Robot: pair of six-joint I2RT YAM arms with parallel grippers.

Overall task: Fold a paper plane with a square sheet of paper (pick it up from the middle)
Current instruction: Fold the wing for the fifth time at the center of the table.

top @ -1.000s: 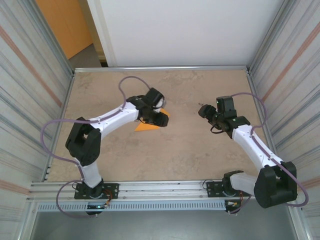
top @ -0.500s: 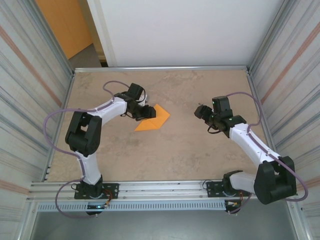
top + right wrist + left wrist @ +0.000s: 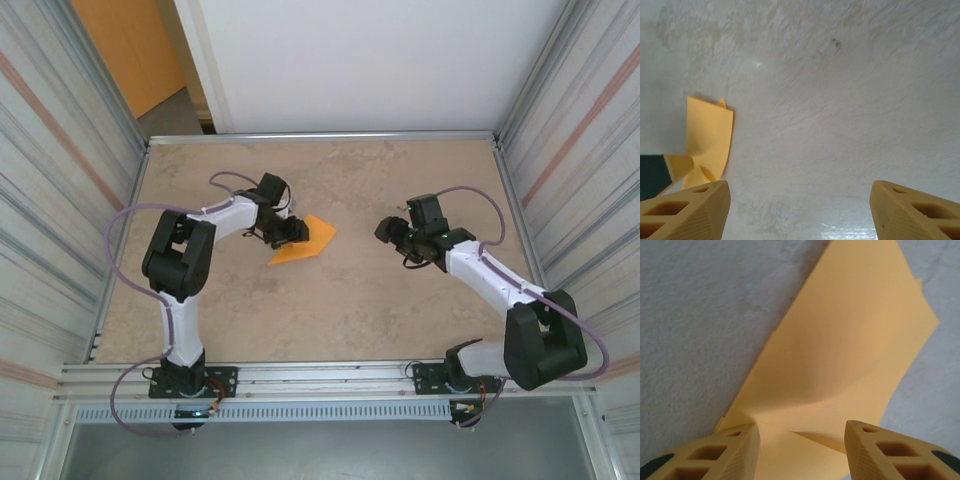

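Table [image 3: 350, 310]: beige mottled top, metal rail round the edges. One item lying on it: orange paper [image 3: 308, 240], folded to a pointed wedge, left of centre. Left wrist view: its top layer bows up slightly off the surface, with a crease at the near end.

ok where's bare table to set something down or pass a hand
Widest bare stretch of the table: the near middle, between both arm bases and the folded orange paper. The far strip along the back rail is bare too. Crowded: the middle, where the left gripper is over the paper and the right gripper faces it.
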